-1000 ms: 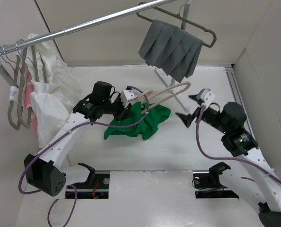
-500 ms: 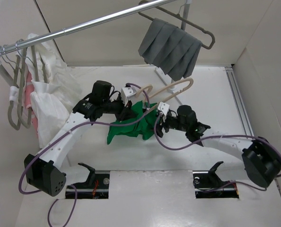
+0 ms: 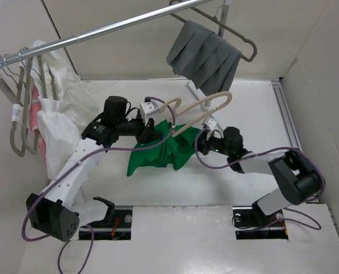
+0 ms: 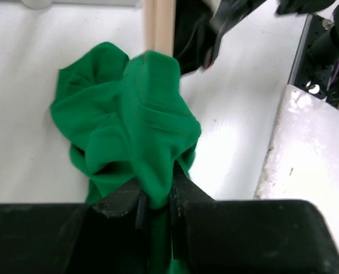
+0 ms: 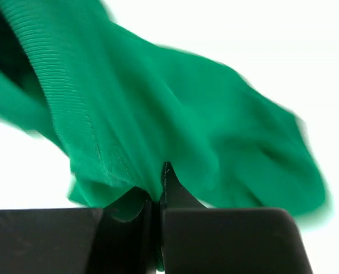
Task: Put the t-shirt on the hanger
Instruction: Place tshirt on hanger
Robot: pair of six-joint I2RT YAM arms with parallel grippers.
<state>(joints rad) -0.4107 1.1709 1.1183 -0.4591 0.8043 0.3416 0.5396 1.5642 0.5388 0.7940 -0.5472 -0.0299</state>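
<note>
The left gripper (image 4: 156,204) has its fingers pinched nearly together on a fold of the bright green t-shirt (image 4: 136,128), and the cloth bulges up from between the pads. The right gripper (image 5: 157,197) is likewise closed to a sliver on a ribbed, stitched edge of the shirt (a hem or the collar; that view is too blurred to tell which). From above, the t-shirt lies bunched between the 2 grippers, the left one at its upper left and the right one at its right edge. Its lower left corner trails on the white table (image 3: 255,103). The shirt's long axis runs from lower left to upper right.

The beige hanger (image 3: 220,97) sits above the shirt, lengthwise across the table and rising slightly to the right, with 1 arm going down into the green folds. Plain pale walls (image 3: 129,51) box in the table. A chrome rail (image 3: 101,32) crosses overhead. It carries white garments (image 3: 61,123) on thin hangers (image 3: 15,134) at the left and a grey pleated cloth (image 3: 206,57) on a dark grey hanger (image 3: 242,39) at the right.
</note>
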